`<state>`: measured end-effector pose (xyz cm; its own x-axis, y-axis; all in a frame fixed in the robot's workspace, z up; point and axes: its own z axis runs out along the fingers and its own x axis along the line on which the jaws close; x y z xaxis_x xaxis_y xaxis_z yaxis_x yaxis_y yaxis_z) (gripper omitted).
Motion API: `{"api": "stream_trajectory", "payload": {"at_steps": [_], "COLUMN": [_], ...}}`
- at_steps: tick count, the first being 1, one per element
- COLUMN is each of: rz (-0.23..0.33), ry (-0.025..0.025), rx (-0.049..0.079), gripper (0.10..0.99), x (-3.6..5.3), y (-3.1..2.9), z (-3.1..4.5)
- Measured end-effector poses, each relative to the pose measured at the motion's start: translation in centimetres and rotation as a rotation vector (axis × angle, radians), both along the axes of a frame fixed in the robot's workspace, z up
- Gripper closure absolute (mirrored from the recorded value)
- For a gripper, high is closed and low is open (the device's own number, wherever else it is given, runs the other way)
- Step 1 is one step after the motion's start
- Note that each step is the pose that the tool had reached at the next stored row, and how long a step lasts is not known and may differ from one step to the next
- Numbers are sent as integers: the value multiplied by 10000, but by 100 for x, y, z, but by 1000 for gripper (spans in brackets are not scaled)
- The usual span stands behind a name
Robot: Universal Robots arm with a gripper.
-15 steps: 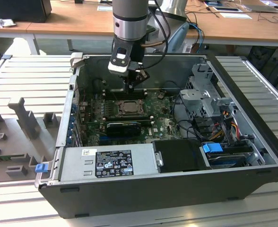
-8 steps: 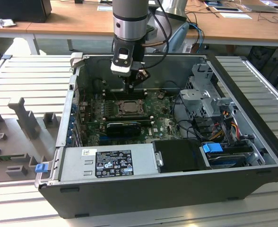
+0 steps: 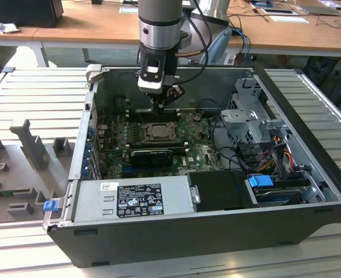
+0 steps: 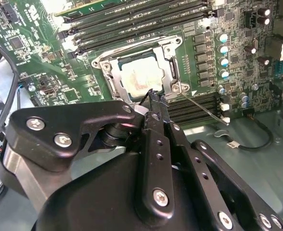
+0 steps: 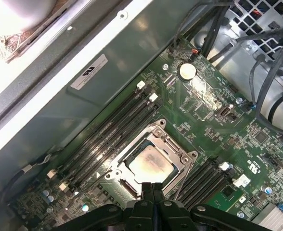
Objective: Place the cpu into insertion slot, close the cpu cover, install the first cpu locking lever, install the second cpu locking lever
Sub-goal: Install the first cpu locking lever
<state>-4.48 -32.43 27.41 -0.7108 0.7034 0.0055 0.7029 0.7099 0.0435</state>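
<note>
Dull metal cpu cover (image 4: 113,82) lies flat, framing the pale silvery square cpu (image 4: 141,77) seated in the insertion slot (image 4: 173,72); black fingers (image 4: 156,103) pressed together, tips over the cover's edge; thin wire lever (image 4: 204,108) angles out alongside

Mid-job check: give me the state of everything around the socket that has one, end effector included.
cpu: seated, face showing through the cover cut-out.
cover: closed flat over it.
lever: looks unlatched, angled out from the cover's corner.
end effector: shut, tips at the cover's edge.
case: open, side off.
</note>
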Motion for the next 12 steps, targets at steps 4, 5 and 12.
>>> {"api": "stream_trajectory", "payload": {"at_steps": [4, 5, 12], "rz": [182, 220, 669], "ry": [0, 0, 0], "rx": [0, 0, 0], "gripper": [980, 980, 980], "x": [0, 0, 0], "y": [0, 0, 0], "z": [0, 0, 0]}}
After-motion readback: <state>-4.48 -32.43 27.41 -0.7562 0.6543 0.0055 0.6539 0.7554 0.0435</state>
